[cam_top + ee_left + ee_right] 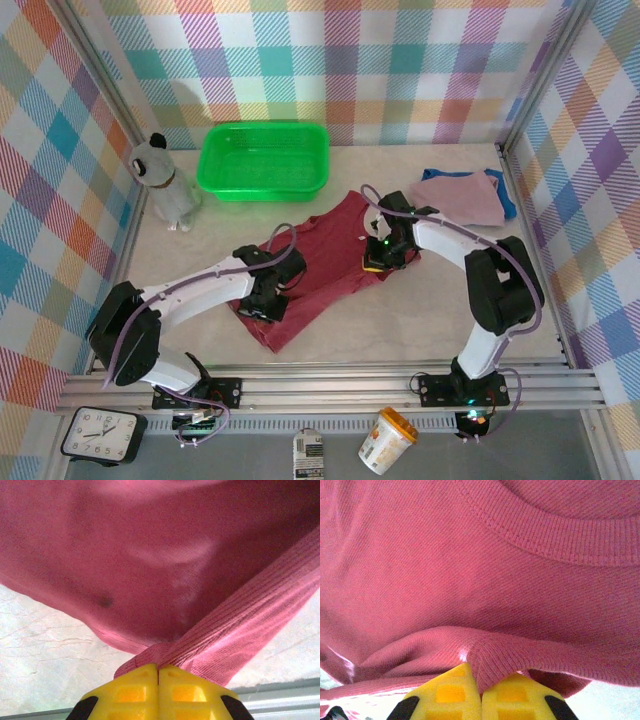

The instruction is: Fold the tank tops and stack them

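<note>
Pinching a ribbed edge of the dark red soft cloth tank top (325, 262) with the left gripper (158, 670), yellow jaws pressed together on the fabric, arm reaching low from the near-left base. Clamping a fold below the same top's neckline with the right gripper (479, 681), likewise squeezed tight, arm elbowed over from the near-right base. Spread diagonally across the middle of the pale table (430, 312), near the green plastic basket (265, 185), with the dusty pink cloth top (460, 198) and royal blue cloth top (507, 200) heaped together at far right.

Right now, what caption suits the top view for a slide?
Left gripper and right gripper pinch the red top mid-table; pink top lies on blue top at right, green basket behind.
</note>
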{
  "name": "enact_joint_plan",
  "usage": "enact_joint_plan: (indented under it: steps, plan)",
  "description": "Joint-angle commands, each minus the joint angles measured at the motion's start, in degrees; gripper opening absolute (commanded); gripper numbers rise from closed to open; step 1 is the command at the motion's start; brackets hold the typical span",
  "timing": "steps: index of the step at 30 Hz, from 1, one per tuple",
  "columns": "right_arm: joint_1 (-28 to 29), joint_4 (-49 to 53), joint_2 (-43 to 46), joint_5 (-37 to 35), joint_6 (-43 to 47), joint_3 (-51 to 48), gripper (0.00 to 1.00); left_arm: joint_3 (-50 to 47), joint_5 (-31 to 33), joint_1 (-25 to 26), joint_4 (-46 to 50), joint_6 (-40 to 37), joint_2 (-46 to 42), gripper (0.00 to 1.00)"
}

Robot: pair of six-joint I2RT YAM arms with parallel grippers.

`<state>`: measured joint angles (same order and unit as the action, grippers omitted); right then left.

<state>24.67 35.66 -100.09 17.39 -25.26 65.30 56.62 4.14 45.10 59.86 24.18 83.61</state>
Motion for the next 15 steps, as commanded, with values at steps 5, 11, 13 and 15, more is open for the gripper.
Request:
enact_joint_plan:
  steps: [5, 11, 13, 15]
  plan:
    - [-0.34, 0.21, -4.01, 2.47, 1.56, 3.15, 0.09, 2.66, 5.23, -3.48, 2.9, -0.26, 4.96, 0.0]
    - [-0.33, -1.02, -6.66, 4.91, 1.3, 4.43, 0.12, 5.05, 14.02, -4.66, 3.36, 1.06, 10.4, 0.0]
    - [-0.29, -0.68, -7.58, 4.96, 1.85, 4.99, 0.15, 5.52, 15.56, -5.07, 3.17, 1.28, 12.41, 0.02]
    - [-0.32, -0.61, -7.88, 4.63, 2.5, 5.19, 0.17, 6.1, 15.65, -5.05, 2.84, 0.79, 14.11, 0.08]
